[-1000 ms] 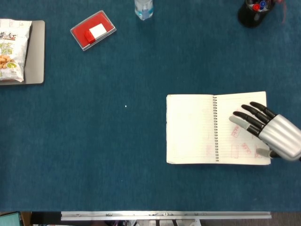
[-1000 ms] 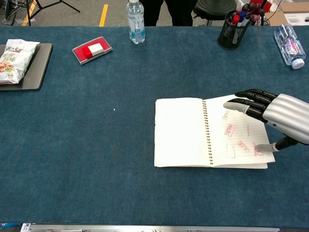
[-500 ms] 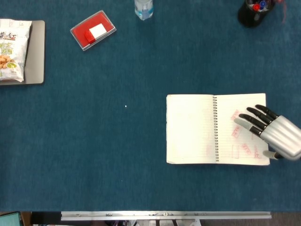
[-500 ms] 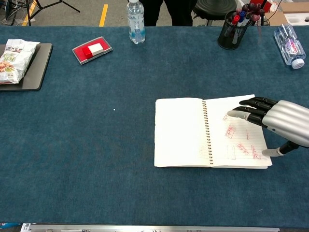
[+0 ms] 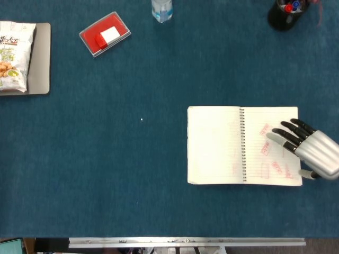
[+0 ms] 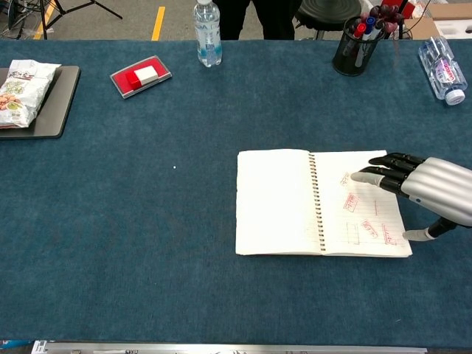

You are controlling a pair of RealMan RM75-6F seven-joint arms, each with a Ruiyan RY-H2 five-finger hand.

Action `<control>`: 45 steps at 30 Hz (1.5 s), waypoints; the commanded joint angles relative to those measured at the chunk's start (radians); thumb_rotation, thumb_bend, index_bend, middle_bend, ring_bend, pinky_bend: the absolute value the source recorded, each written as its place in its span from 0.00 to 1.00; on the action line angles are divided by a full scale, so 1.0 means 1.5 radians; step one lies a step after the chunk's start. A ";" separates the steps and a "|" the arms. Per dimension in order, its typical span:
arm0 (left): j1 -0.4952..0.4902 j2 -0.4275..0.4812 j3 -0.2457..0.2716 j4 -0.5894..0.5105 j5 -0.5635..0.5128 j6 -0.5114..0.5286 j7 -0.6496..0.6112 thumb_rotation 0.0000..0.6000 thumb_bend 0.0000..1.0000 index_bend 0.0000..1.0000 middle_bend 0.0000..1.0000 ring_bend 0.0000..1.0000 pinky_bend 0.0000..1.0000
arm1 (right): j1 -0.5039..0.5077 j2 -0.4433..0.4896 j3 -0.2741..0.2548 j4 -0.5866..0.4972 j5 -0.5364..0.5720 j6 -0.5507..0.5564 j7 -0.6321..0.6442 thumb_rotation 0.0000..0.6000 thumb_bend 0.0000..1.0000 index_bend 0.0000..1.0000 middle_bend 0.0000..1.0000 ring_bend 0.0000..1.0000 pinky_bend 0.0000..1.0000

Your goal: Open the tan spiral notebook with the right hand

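Since the frame 1 s ago, our right hand (image 5: 310, 150) has slid toward the notebook's outer edge & the right page, lifted earlier, now lies flat. We see the hand (image 6: 428, 190) over the right-hand page near its right edge, fingers (image 6: 376, 175) stretched out side by side toward the spiral, dark tips over the paper, holding nothing. The thumb (image 6: 414, 234) reaches down by the page's lower right corner; whether it touches the paper we can't tell. Left hand isn't visible in either view.

The tan spiral notebook (image 5: 217, 145) lies open & flat on the blue tabletop (image 5: 132, 169), right of center, spiral binding (image 6: 317, 200) running down the middle. Left page looks blank; right page carries faint red stamp marks (image 6: 354, 203), too small to read.

Farther out, along the far edge: a black pen cup (image 6: 352, 46) w/ red & blue pens toward the right, well apart from the notebook, & a clear water bottle lying on its side (image 6: 441, 68) at the far right corner. An upright water bottle (image 6: 208, 31) stands near the far edge's center. Left of it sits a red case w/ a white block (image 6: 140, 75). At the far left, a snack bag (image 6: 21, 82) rests on a dark grey tray (image 6: 59, 103). A tiny white speck (image 5: 141, 119) sits on the cloth about mid-table.
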 commanded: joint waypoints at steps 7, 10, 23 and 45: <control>0.000 0.000 0.000 0.000 0.000 0.001 -0.001 1.00 0.25 0.49 0.24 0.10 0.26 | -0.004 0.011 0.014 -0.018 -0.014 0.052 0.013 1.00 0.03 0.01 0.12 0.03 0.10; 0.000 0.000 0.000 -0.001 0.002 0.002 -0.001 1.00 0.25 0.49 0.24 0.10 0.26 | -0.009 0.028 0.029 -0.042 -0.017 0.091 0.013 1.00 0.03 0.01 0.12 0.03 0.10; -0.008 -0.018 -0.007 0.025 0.032 0.025 -0.031 1.00 0.25 0.49 0.24 0.10 0.26 | -0.084 0.109 0.104 -0.182 0.066 0.214 -0.060 1.00 0.03 0.01 0.12 0.03 0.10; -0.040 -0.049 -0.013 0.065 0.050 0.011 -0.059 1.00 0.25 0.46 0.25 0.10 0.27 | -0.185 0.160 0.166 -0.220 0.211 0.243 -0.026 1.00 0.03 0.04 0.12 0.03 0.10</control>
